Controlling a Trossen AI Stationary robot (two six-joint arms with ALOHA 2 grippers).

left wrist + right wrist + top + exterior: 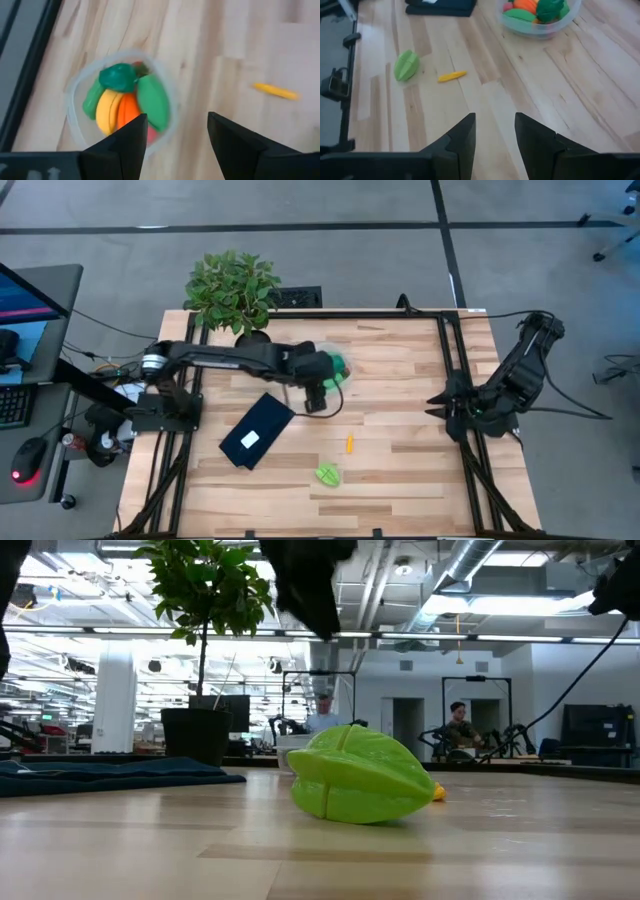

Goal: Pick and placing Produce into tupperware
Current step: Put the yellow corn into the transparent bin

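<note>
The clear round tupperware (pixel 73 102) stands on the table and holds several produce pieces: green, yellow, orange and a bit of red. My left gripper (pixel 176 134) hangs open above the table just beside it, nothing between its fingers; in the high view it (pixel 318 393) is at the tupperware's (pixel 352 373) near-left side. A ridged green piece (pixel 328 474) and a small yellow-orange piece (pixel 350 443) lie loose on the table nearer the front edge. My right gripper (pixel 495 131) waits open at the table's right side (pixel 443 406).
A dark flat rectangle with a white label (pixel 257 430) lies left of the loose pieces. A potted leafy plant (pixel 233 288) stands at the far edge. Black frame rails (pixel 452 360) run along both sides of the table. Bare wood lies between the tupperware and my right arm.
</note>
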